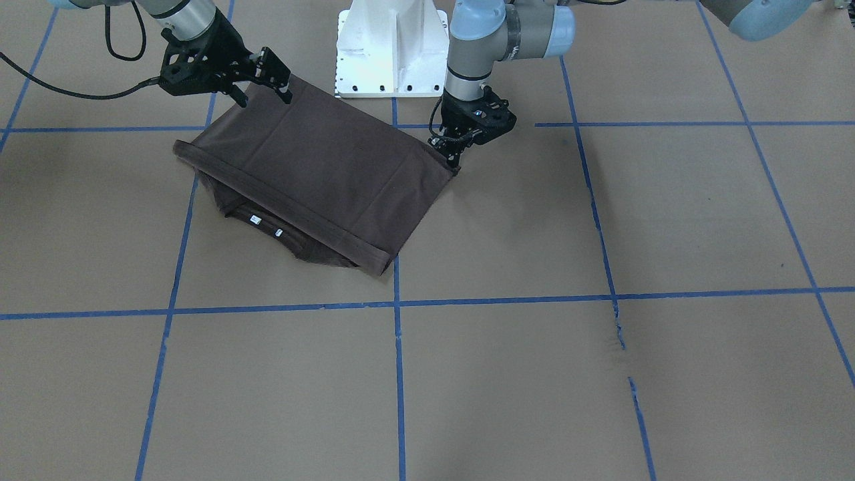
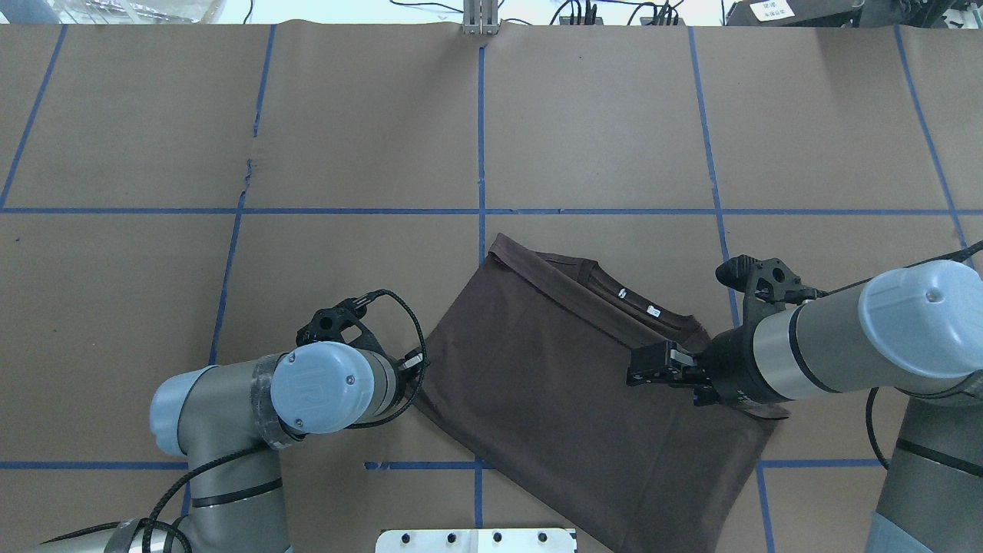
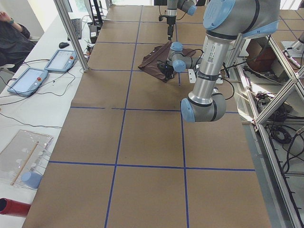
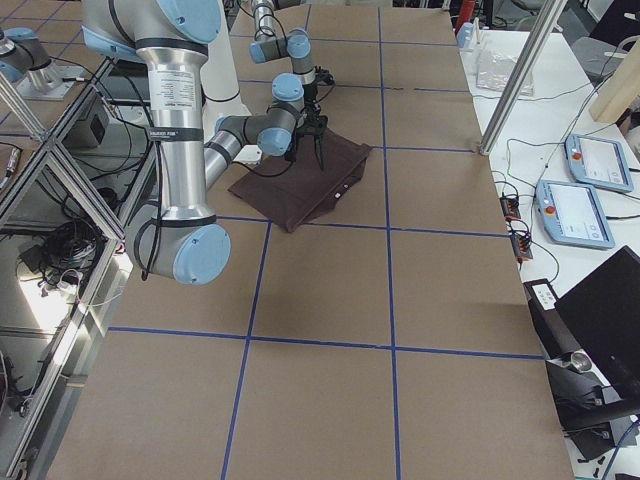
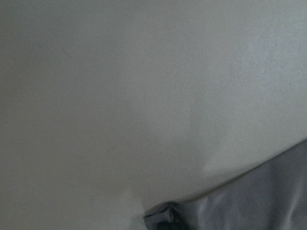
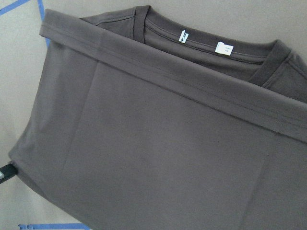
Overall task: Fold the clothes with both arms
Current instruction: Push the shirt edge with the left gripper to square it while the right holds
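Note:
The dark brown T-shirt (image 1: 314, 174) lies folded on the brown table, its hem band across it just short of the collar with the white neck labels (image 6: 224, 48). It also shows in the overhead view (image 2: 553, 384). My left gripper (image 1: 456, 160) points down at the shirt's near corner, on the right in the front-facing view. It looks shut on the bunched cloth (image 5: 160, 215). My right gripper (image 1: 264, 97) hovers open over the body of the shirt with nothing in it, also seen from overhead (image 2: 631, 375).
The white pedestal base (image 1: 391, 53) stands just behind the shirt. Blue tape lines (image 1: 398, 374) grid the table. Tablets (image 4: 578, 215) lie on a side desk beyond the table's edge.

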Controlling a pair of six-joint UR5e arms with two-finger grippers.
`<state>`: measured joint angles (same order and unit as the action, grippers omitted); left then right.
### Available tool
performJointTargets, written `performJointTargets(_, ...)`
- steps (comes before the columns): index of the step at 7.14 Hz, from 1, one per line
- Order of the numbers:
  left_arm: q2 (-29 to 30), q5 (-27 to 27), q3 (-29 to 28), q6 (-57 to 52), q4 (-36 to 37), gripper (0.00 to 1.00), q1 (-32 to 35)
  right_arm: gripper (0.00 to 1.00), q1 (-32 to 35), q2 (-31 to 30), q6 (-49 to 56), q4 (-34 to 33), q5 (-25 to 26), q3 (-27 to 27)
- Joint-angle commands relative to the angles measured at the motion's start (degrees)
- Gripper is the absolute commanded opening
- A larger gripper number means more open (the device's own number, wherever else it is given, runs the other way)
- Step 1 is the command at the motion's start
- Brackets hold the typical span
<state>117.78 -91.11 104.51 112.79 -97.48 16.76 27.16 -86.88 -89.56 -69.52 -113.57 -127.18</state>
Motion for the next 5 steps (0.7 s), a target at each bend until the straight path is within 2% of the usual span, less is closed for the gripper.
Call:
performJointTargets(1, 0.1, -0.1, -0.6, -4.2, 0.0, 0.0, 4.1, 1.0, 0.2, 0.1, 0.0, 0.0, 0.0, 0.0)
performJointTargets(2, 0.1, -0.1, -1.4, -7.2, -0.1, 0.0, 6.9, 1.0, 0.3, 0.7, 0.0, 0.0, 0.0, 0.0)
performJointTargets(5, 5.9, 0.0, -12.8, -12.5, -3.8, 0.0, 14.8, 1.0, 0.6, 0.9, 0.0, 0.0, 0.7, 0.3)
